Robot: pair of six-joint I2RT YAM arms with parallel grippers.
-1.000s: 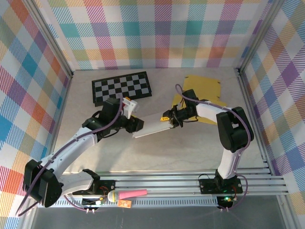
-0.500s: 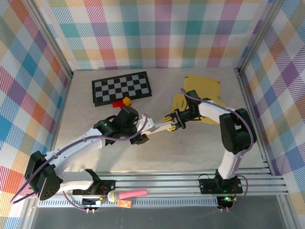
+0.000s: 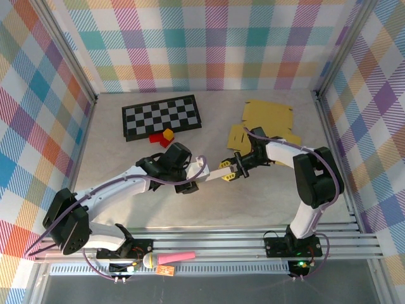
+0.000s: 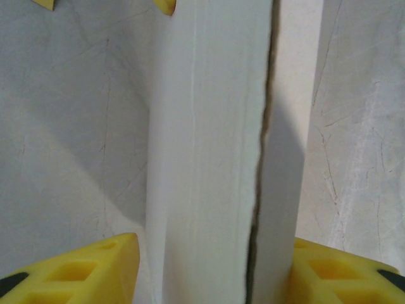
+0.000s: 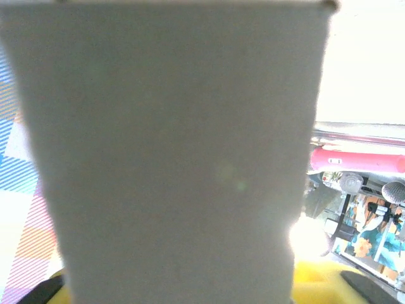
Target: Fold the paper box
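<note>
L hand straddled white paper box at centre of desk; grip cannot tell. R hand clamped box's other end. Chequered board, brown card sheets nr far edge.

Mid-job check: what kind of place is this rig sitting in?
Likely a tabletop robot test cell: plaid-printed walls on three sides, an aluminium rail along the near edge, and a checkerboard lying on the table.
</note>
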